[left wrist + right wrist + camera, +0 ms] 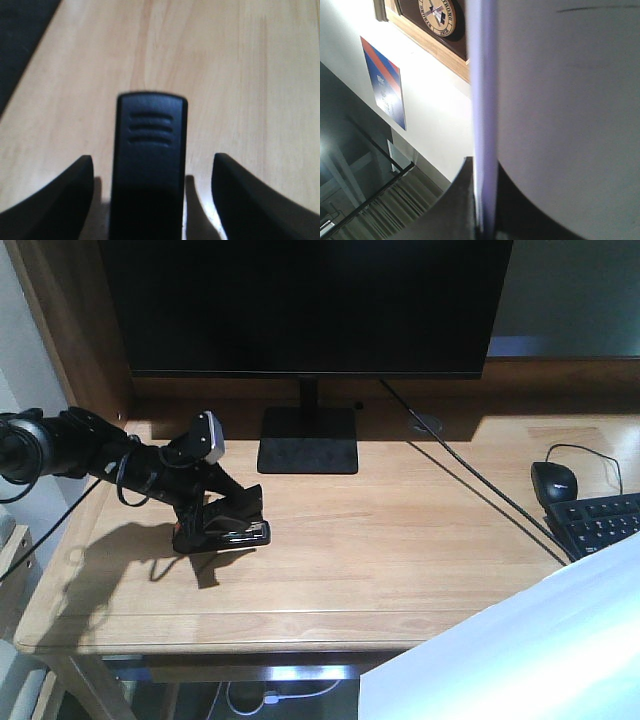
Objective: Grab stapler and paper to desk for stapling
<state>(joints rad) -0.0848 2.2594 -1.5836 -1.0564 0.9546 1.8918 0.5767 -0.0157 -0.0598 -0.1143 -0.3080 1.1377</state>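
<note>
About half done, to judge from the layout. Already down on the left part of the worktop (400,530): the stapler (149,165), in front of the monitor (300,300) and a little to the left of its foot. Low over it, the left gripper (228,520), jaws released. In the left wrist view, black fingers (55,205) on either side of the stapler body, a strip of bare wood between on both sides, so no touching and no grip at this moment.

Not yet laid on the worktop: the paper (530,650), held up at the front right, nearer the camera than the keyboard (600,520) and the mouse (553,480). Clenched on its edge, the right gripper (485,200). In the right wrist view, thin stack seen edge-on, pressed between the two dark fingers.

Left to do, as a judgement: to lift the left gripper away from the stapler, to bring the paper down flat on the bare wood near the stapler, then to release it. Care needed with the black cable (480,480) across the right part, and with the floppy sheets, likely to bend or slide when laid down.
</note>
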